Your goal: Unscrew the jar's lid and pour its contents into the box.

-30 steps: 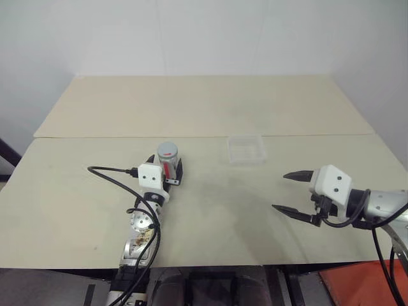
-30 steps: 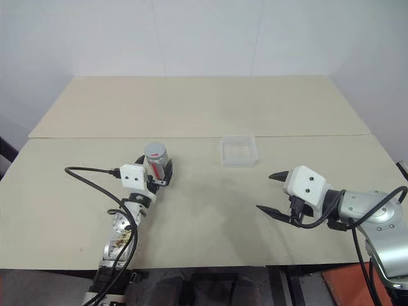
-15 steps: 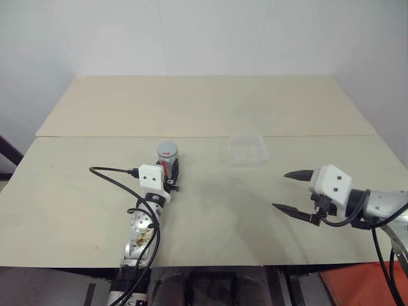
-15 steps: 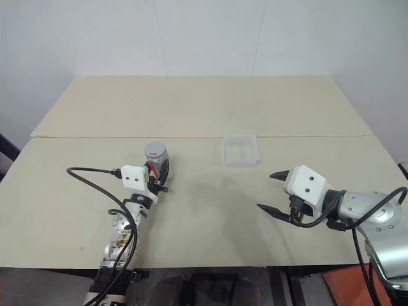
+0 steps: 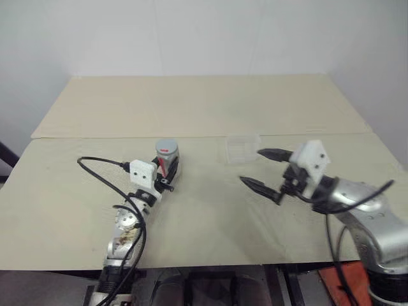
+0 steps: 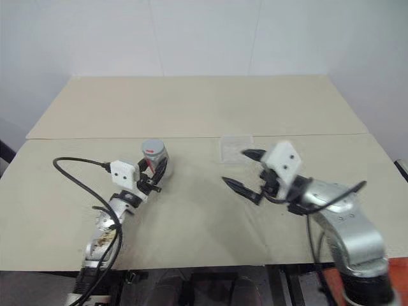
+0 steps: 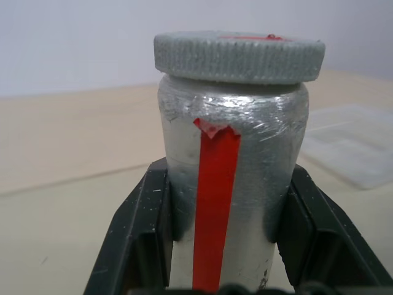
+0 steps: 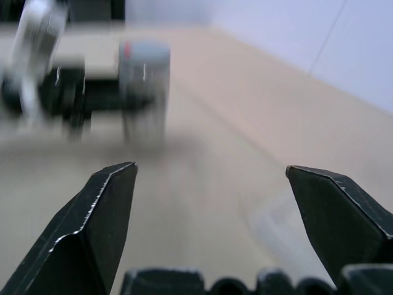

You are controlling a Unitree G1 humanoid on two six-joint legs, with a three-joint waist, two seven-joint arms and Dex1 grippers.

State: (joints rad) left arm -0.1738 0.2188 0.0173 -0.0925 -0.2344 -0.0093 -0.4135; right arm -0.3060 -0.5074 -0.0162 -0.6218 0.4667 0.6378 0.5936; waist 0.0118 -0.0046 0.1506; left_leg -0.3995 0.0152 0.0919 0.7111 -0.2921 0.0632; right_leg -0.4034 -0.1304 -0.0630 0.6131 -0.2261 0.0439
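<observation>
The left gripper (image 5: 167, 171) is clamped on the jar (image 7: 230, 178); its fingers (image 7: 144, 236) hide the jar's base. The lid (image 7: 239, 56) is on, so the contents are unseen. The right gripper (image 5: 262, 169) is wide open, empty, partly covering the box (image 6: 231, 146) beyond it.

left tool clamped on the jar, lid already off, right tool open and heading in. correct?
Not quite. The lid is on the jar, as the left wrist view shows. The rest holds: the left tool is clamped on the jar's body, and the right tool is open, pointing toward the jar.
</observation>
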